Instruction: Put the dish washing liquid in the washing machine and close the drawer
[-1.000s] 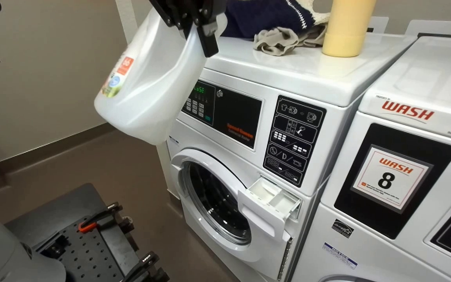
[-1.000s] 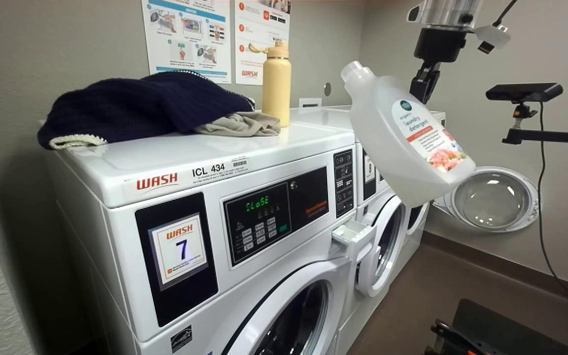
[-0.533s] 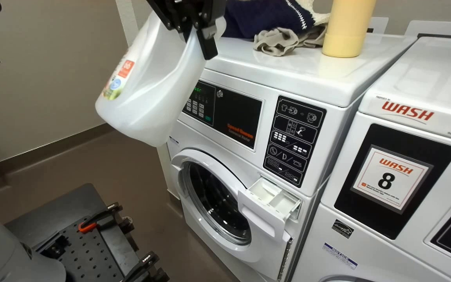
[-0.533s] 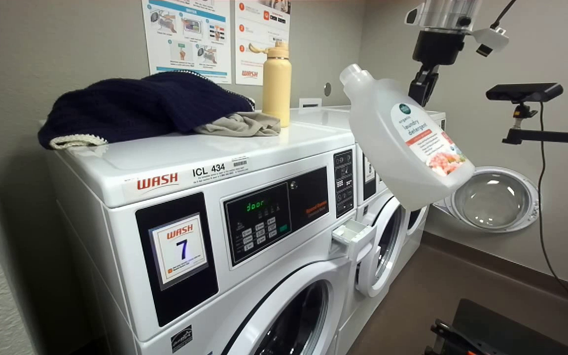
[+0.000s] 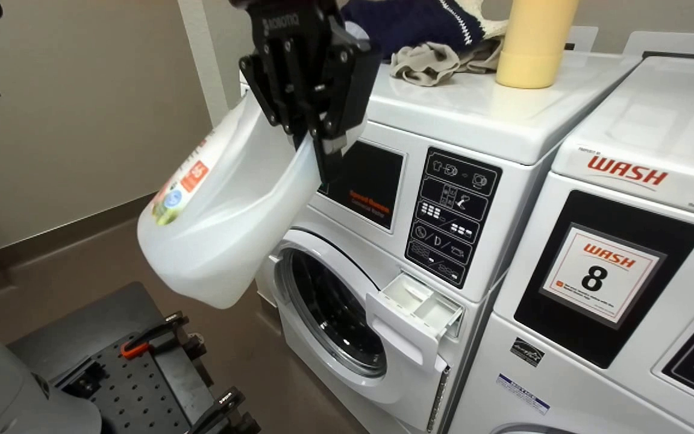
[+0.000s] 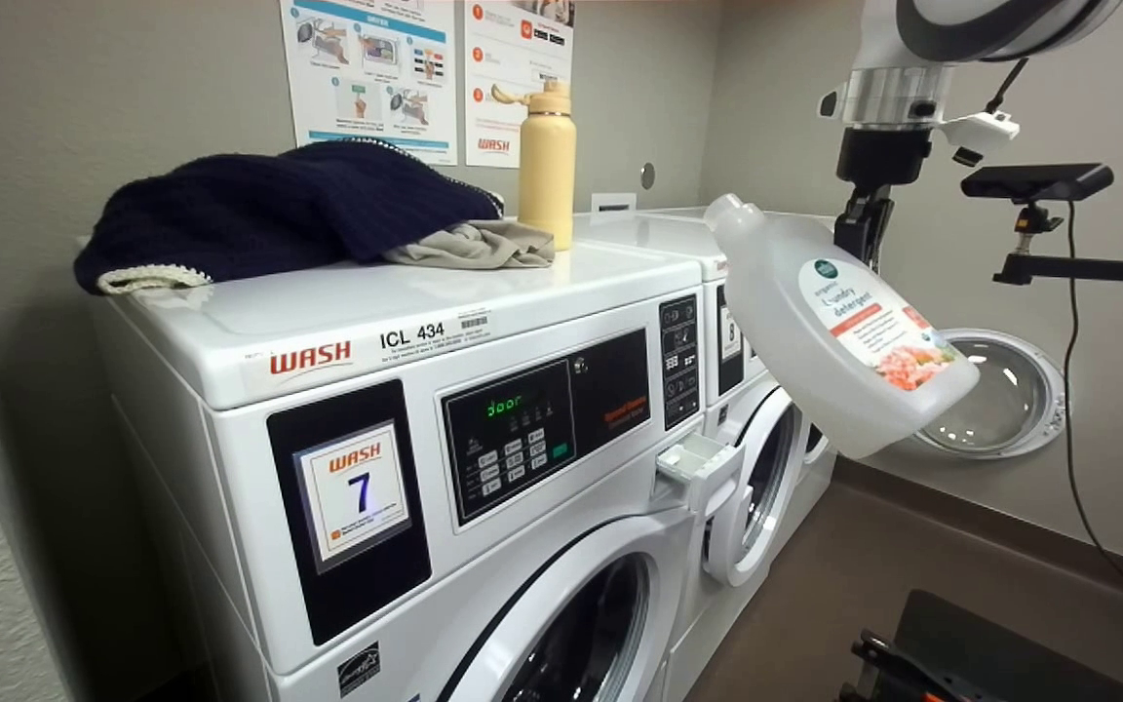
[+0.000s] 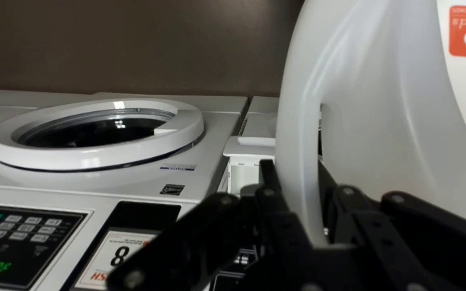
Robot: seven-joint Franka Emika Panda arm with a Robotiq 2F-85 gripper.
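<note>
Detergent jug (image 6: 839, 341) is clamped by its handle (image 7: 297, 133) in the gripper (image 7: 295, 173), jaws nearly together. It's tilted neck-up, presumably against spills. Held in front of washer (image 6: 532, 541), apart from drawer (image 5: 404, 330) (pulled out, likely for pouring).

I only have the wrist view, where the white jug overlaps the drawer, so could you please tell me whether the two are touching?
Observer: They are apart: in both exterior views a gap shows between the white jug and the drawer.
Operator: Thank you; is the neck higher or lower than the base?
Observer: Higher: in an exterior view the white jug is tilted, with the neck uppermost.
</note>
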